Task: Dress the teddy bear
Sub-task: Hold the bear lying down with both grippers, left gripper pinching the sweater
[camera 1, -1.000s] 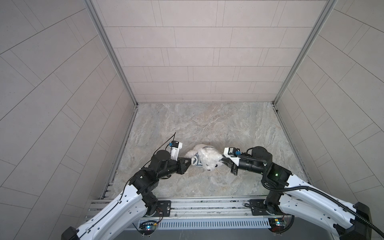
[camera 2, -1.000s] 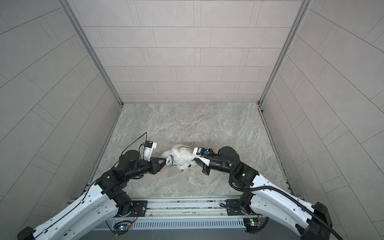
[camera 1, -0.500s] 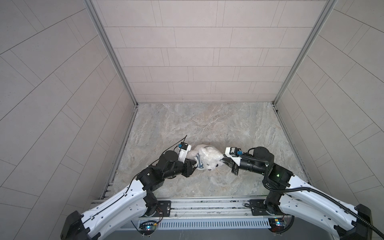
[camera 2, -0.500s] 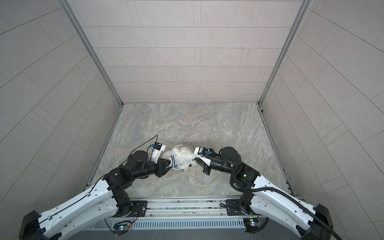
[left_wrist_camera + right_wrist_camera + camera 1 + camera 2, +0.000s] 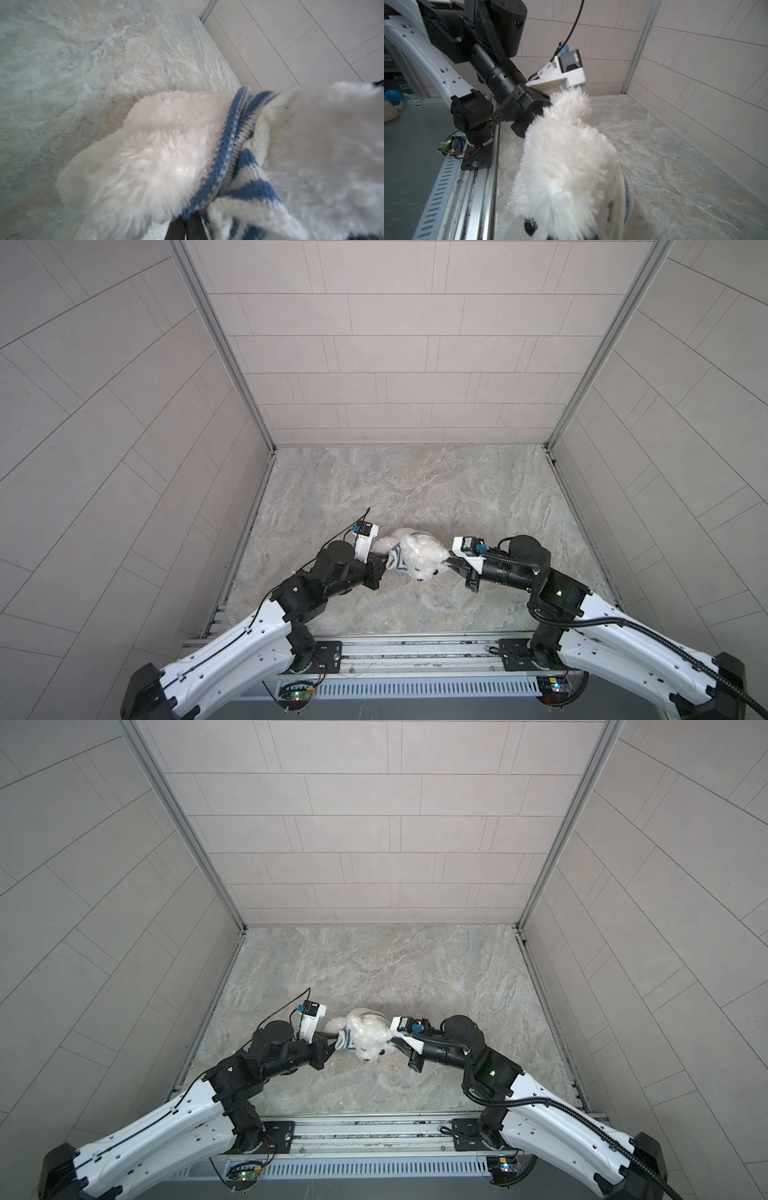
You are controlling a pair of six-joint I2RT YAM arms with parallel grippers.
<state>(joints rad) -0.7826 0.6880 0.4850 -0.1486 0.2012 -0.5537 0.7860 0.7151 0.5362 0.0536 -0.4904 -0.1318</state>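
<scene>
The white fluffy teddy bear (image 5: 422, 558) (image 5: 370, 1036) hangs between my two grippers near the front middle of the marble table (image 5: 415, 489). A blue-and-white striped shirt (image 5: 395, 563) (image 5: 228, 149) is bunched around its body on the left side. My left gripper (image 5: 387, 565) (image 5: 188, 226) is shut on the shirt's blue hem, with the bear's fur (image 5: 155, 155) beside it. My right gripper (image 5: 449, 563) is shut on the bear's head side. In the right wrist view the bear (image 5: 566, 166) hides that gripper's fingertips; a dark bead (image 5: 530, 226) shows low on the face.
Tiled walls enclose the table on three sides. A metal rail (image 5: 415, 651) with both arm bases runs along the front edge. The left arm (image 5: 500, 79) reaches in close to the bear. A blue object (image 5: 393, 96) lies beyond the rail.
My left gripper has pushed in to the right against the bear, opened briefly, then shut on the shirt's hem. The right gripper has kept its hold and barely moved.
</scene>
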